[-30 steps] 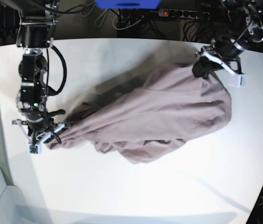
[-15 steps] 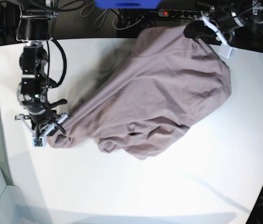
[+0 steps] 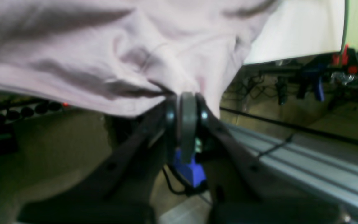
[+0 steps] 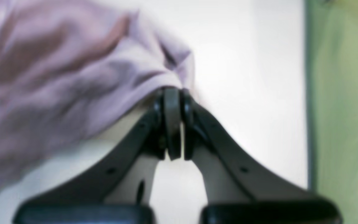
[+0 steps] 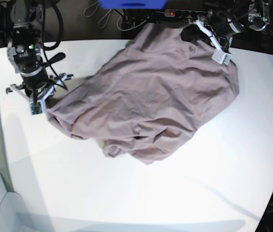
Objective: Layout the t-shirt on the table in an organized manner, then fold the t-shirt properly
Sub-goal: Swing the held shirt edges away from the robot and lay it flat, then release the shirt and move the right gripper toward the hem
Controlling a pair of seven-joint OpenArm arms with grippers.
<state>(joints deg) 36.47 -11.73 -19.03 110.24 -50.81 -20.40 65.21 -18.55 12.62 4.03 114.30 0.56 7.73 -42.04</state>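
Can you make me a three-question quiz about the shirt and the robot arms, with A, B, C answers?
1. Where does the left gripper hold the t-shirt?
A. at the table's far edge
B. at the near edge
C. in the middle of the table

2. What colour is the t-shirt?
A. bright green
B. dusty pinkish mauve
C. black

3. How are the jaws of the right gripper?
A. wide open, holding nothing
B. shut on a cup
C. shut on the t-shirt

Answers:
1. A, the base view shows that gripper up at the far edge of the table, with cloth bunched in it.
2. B, every view shows the same pinkish mauve cloth.
3. C, the right wrist view shows the jaws pressed together with cloth pinched at their tips.
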